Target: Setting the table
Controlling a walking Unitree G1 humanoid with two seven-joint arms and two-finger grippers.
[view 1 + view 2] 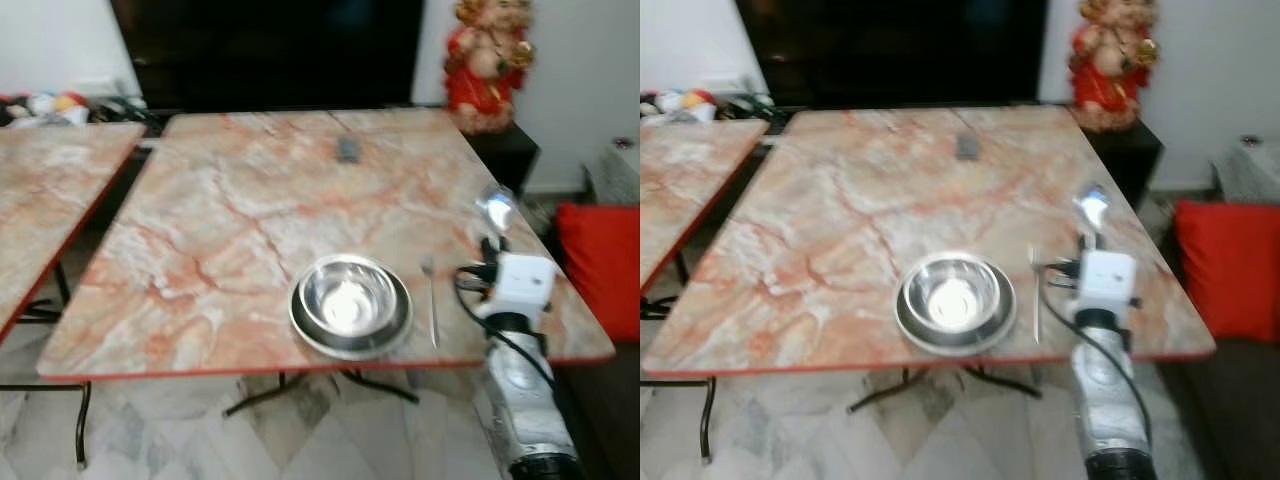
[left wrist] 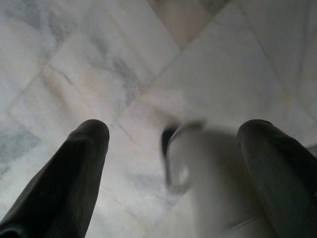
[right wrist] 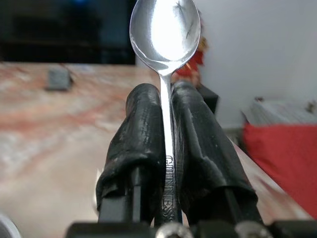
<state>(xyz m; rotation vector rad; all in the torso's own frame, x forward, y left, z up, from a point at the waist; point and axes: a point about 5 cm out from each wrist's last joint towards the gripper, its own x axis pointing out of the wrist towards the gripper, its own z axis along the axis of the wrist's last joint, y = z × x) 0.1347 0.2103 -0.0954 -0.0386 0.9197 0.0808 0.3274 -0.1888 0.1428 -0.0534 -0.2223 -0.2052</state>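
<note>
Two right gripper (image 3: 166,99) fingers pinch a spoon (image 3: 165,32) over the table (image 1: 200,260) edge; left gripper (image 2: 173,136) seemingly open.

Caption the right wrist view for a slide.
Right gripper fingers clamp a spoon upright above the marble table.

Orange-veined marble table (image 1: 220,230), silver bowl (image 1: 348,296), red cushion (image 1: 603,265)

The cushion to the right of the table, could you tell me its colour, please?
The cushion is red, clearest in the left eye view.
</note>
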